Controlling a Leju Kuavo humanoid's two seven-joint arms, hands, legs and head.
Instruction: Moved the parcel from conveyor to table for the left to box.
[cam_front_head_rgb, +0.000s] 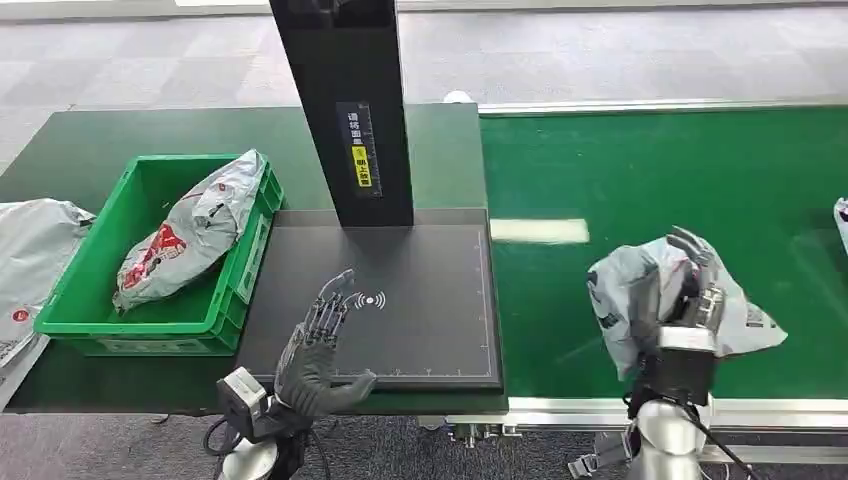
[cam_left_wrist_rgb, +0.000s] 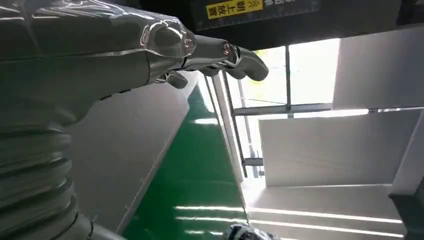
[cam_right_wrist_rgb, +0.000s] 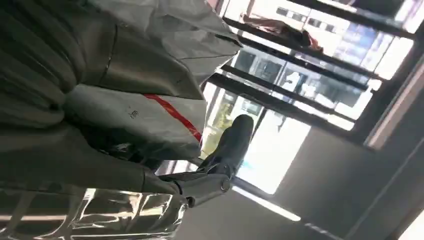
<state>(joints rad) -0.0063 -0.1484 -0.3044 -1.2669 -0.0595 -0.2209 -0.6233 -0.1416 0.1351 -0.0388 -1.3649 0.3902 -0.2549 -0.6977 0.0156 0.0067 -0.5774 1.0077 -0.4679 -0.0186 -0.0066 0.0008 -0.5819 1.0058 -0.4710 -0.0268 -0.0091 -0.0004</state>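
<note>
A grey parcel (cam_front_head_rgb: 640, 290) is held over the green conveyor (cam_front_head_rgb: 700, 180) by the right hand (cam_front_head_rgb: 690, 300), fingers (cam_right_wrist_rgb: 235, 140) clamped on it. The left hand (cam_front_head_rgb: 315, 350) is seen above the black pad (cam_front_head_rgb: 420, 300) on the worktop (cam_front_head_rgb: 80, 150), fingers apart and holding nothing. Another parcel (cam_front_head_rgb: 190, 235) lies in the green box (cam_front_head_rgb: 90, 290).

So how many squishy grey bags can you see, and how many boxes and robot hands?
Grey bags: 4. One lies in the green box, one to the left of the box, one is held by the right robot hand, one peeks in at the far right edge.
Green boxes: 1.
Robot hands: 2, left and right.
Total: 7.
</note>
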